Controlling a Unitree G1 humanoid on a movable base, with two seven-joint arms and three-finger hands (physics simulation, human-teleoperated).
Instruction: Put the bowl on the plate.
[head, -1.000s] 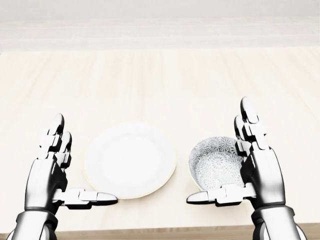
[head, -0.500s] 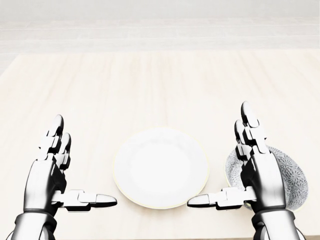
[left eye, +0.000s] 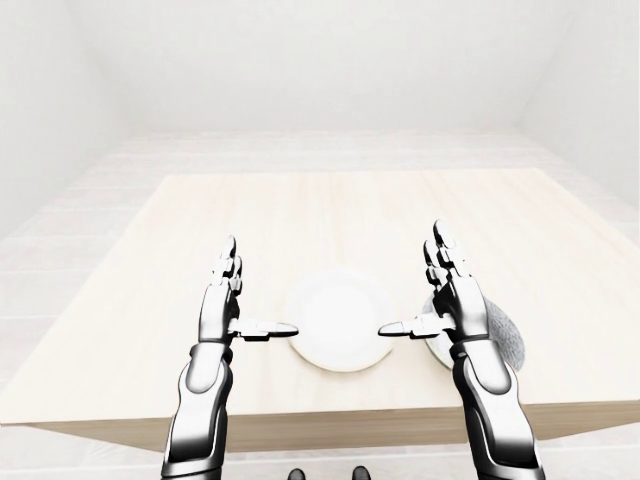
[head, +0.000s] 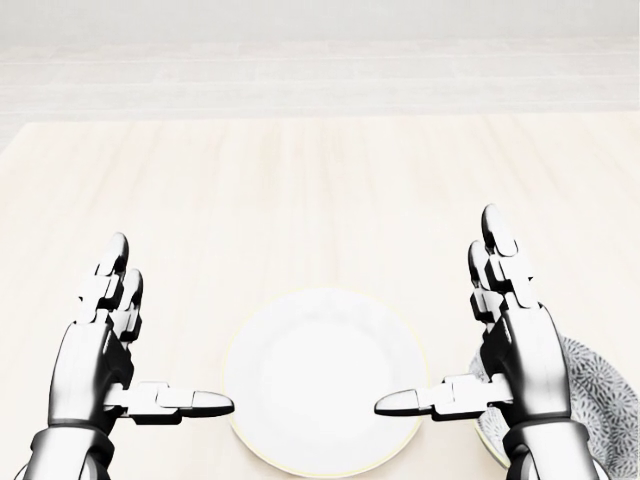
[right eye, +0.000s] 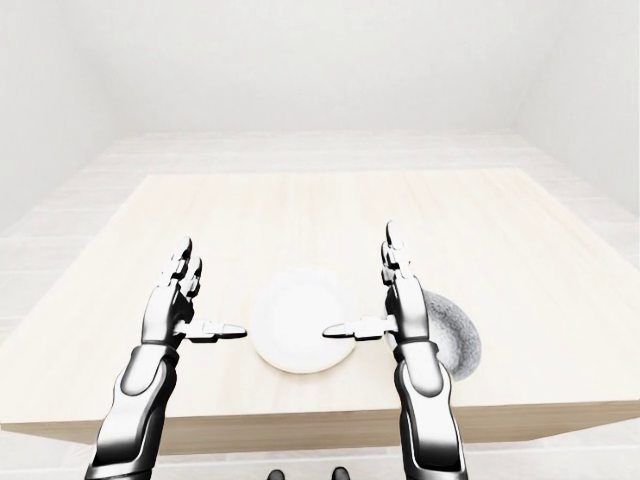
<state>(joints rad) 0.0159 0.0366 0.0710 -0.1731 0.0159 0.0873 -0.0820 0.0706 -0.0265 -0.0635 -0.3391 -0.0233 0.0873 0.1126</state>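
A: At the head view's bottom right, how does the bowl (head: 600, 400) look?
B: Grey, flower-patterned (half hidden by the right robot hand (head: 525, 365)), beside the white plate (head: 320, 385) on the desk (head: 300, 190). The left robot hand (head: 95, 360) flanks the plate; both spread wide, empty.

A pale wooden table (left eye: 300, 220) carries two things near its lower edge in the eye views. A white plate (head: 320, 375) lies flat on it. Just to the plate's right sits a patterned grey bowl (right eye: 458, 335), seemingly upright, though partly hidden.
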